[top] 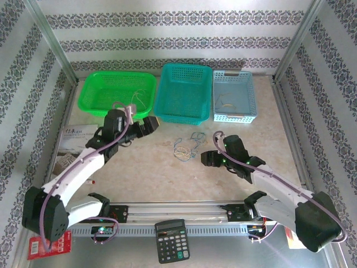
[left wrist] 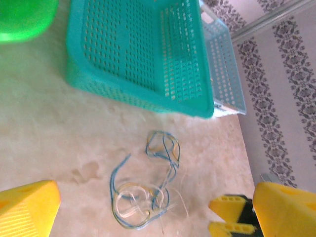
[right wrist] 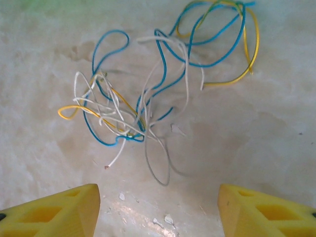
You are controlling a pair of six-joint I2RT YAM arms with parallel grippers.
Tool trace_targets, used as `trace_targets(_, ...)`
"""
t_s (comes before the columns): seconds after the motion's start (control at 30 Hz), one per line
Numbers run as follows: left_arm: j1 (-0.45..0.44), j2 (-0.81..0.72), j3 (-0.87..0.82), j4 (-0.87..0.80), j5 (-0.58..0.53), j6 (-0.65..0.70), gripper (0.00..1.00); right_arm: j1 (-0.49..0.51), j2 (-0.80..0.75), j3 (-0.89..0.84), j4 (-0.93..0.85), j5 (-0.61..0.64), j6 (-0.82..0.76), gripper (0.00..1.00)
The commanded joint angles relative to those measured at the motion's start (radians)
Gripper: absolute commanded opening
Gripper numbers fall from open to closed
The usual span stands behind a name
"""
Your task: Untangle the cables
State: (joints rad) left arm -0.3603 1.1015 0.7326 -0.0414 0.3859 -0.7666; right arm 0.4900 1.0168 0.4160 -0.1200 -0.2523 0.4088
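The cables (top: 187, 146) stretch near-left to far-right.

Teal basket (top: 181, 117), calculator (top: 170, 240), maybe booklet (top: 75, 139).

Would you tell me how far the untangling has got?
Done: thin wires seem to lie in the green basket and pale blue basket. In hand: nothing; left gripper and right gripper are open. Left: the cables lie knotted on the table.

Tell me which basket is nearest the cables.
The teal basket, middle of three: the cables lie on the table just before its near wall. The green basket and light-blue basket sit off to either side.
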Motion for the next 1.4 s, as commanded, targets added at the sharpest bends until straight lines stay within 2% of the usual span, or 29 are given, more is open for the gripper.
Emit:
trace_targets(0.0, -0.029, -0.056, -0.066, 0.144, -0.08, -0.108, 1.0, 0.026, 0.037, 0.006, 0.056, 0.014, -0.036, 0.64)
trace_targets(0.23, -0.033, -0.074, -0.095, 0.156, -0.074, -0.131, 1.0, 0.06, 0.171, 0.038, 0.102, 0.044, -0.037, 0.6)
trace_targets(0.57, -0.034, -0.054, -0.102, 0.19, -0.061, -0.147, 1.0, 0.068, 0.27, 0.062, 0.165, 0.085, -0.041, 0.51)
trace_targets(0.67, -0.035, -0.048, -0.102, 0.192, -0.061, -0.144, 1.0, 0.068, 0.304, 0.08, 0.174, 0.08, -0.045, 0.35)
trace_targets(0.77, -0.035, -0.046, -0.101, 0.189, -0.058, -0.145, 1.0, 0.071, 0.297, 0.098, 0.155, 0.04, -0.045, 0.06)
trace_targets(0.8, -0.034, -0.047, -0.1, 0.189, -0.056, -0.147, 1.0, 0.073, 0.276, 0.103, 0.141, 0.028, -0.038, 0.0)
trace_targets(1.0, -0.034, -0.056, -0.1, 0.177, -0.05, -0.147, 1.0, 0.091, 0.053, 0.131, 0.089, -0.087, 0.056, 0.0)
trace_targets(1.1, -0.034, -0.055, -0.101, 0.166, -0.049, -0.143, 1.0, 0.092, -0.041, 0.144, 0.098, -0.101, 0.091, 0.0)
trace_targets(1.37, -0.035, -0.038, -0.119, 0.203, -0.024, -0.164, 1.0, 0.083, -0.056, 0.138, 0.173, -0.149, 0.1, 0.0)
